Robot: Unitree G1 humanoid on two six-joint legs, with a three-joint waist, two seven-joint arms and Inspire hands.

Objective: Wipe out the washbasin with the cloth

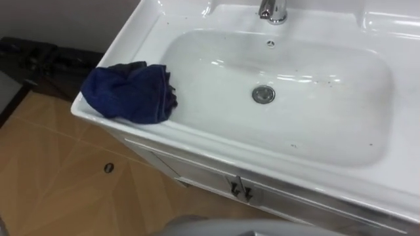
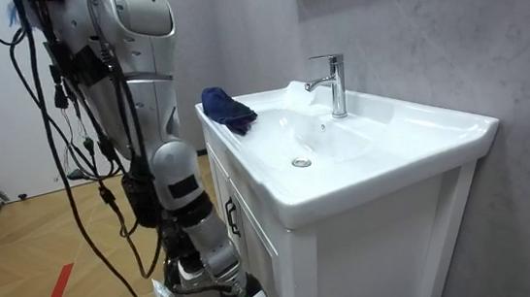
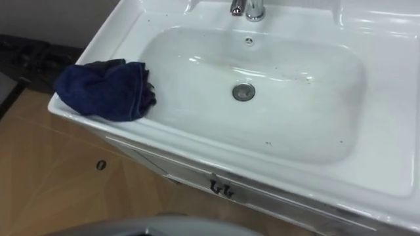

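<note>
A crumpled dark-blue cloth (image 1: 129,92) rests on the speckled white ceramic basin (image 1: 367,85) rim; hands' state cannot be told.

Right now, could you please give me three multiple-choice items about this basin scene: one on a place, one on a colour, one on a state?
1. Where does the cloth lie?
A. in the bowl over the drain
B. on the basin's rim at the robot's left
C. on the floor

2. What colour is the cloth?
A. white
B. red
C. dark blue

3. How does the cloth lie?
A. crumpled in a heap
B. spread flat
C. hung over the tap

Answers: 1 B, it rests on the left corner of the rim, apart from the drain. 2 C, dark blue against the white basin. 3 A, it is bunched, far from the tap.
</note>
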